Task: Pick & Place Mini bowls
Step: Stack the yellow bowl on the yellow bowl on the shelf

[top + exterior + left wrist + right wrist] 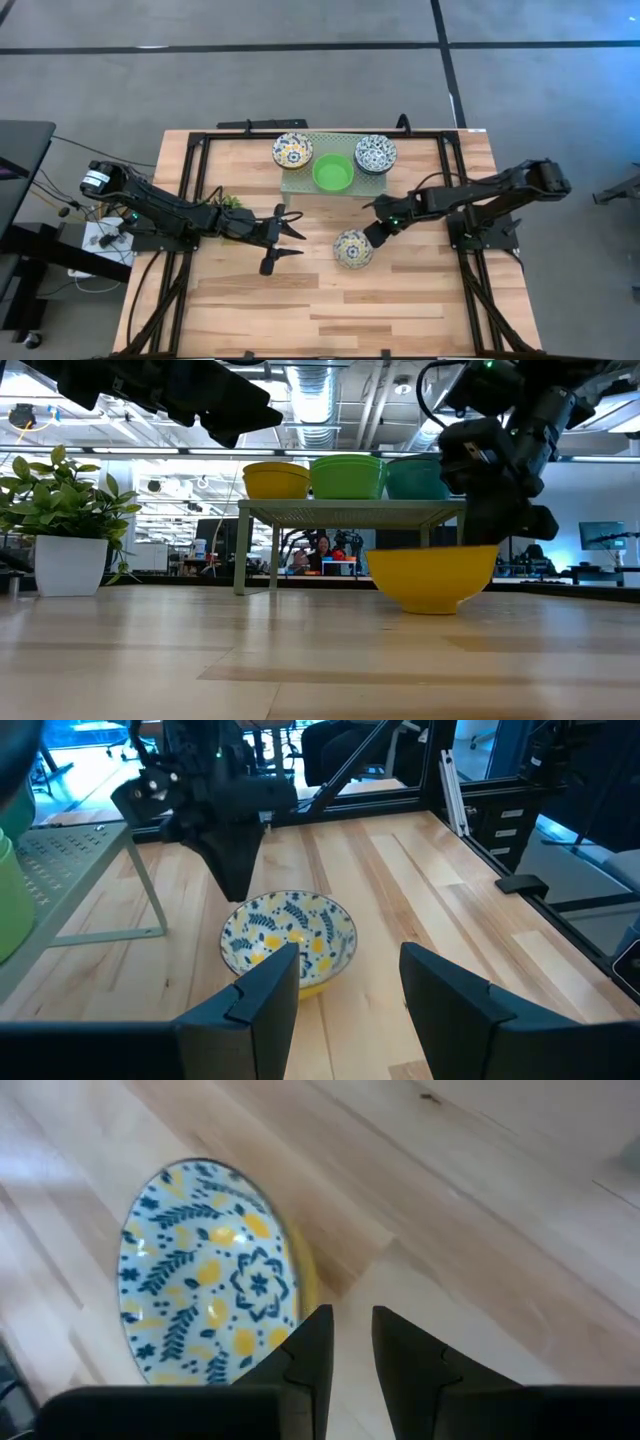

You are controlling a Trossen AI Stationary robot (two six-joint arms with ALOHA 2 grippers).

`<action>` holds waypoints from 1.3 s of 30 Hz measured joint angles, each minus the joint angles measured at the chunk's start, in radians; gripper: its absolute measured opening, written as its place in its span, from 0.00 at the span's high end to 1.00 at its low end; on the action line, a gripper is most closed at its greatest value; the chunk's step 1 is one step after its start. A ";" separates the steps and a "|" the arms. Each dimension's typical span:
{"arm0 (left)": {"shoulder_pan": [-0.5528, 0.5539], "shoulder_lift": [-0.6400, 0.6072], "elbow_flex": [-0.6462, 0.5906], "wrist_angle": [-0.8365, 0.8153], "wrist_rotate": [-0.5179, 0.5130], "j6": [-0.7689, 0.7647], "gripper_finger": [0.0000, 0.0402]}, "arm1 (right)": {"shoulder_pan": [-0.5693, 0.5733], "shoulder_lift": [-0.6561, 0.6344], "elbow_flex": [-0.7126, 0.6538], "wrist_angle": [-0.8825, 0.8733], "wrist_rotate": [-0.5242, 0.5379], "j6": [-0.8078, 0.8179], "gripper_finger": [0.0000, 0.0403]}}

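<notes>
Pale wooden counter (400,300) carries one floral mini bowl (353,248) standing upright, just below and beside the right end effector (375,232), whose fingers sit nearly together, off the rim and gripping nothing. The left end effector (285,240) waits well off to the bowl's other side, fingers spread apart. The bowl looks rigid, glazed and probably slippery and chippable; pinching the thin rim wall, one finger inside, seems the surest hold.
</notes>
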State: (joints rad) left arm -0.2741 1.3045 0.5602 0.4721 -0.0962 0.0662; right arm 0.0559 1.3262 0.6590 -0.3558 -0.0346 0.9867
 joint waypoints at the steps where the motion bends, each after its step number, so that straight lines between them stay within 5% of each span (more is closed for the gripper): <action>1: 0.000 0.000 0.000 0.000 0.000 0.000 0.56 | 0.000 -0.006 0.000 0.007 -0.003 0.000 0.83; 39: 0.000 0.000 0.000 0.000 0.000 0.000 0.56 | 0.020 0.117 0.000 0.156 -0.057 0.001 0.87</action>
State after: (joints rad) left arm -0.2741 1.3041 0.5602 0.4717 -0.0959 0.0661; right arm 0.0757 1.4429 0.6589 -0.1999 -0.0919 0.9881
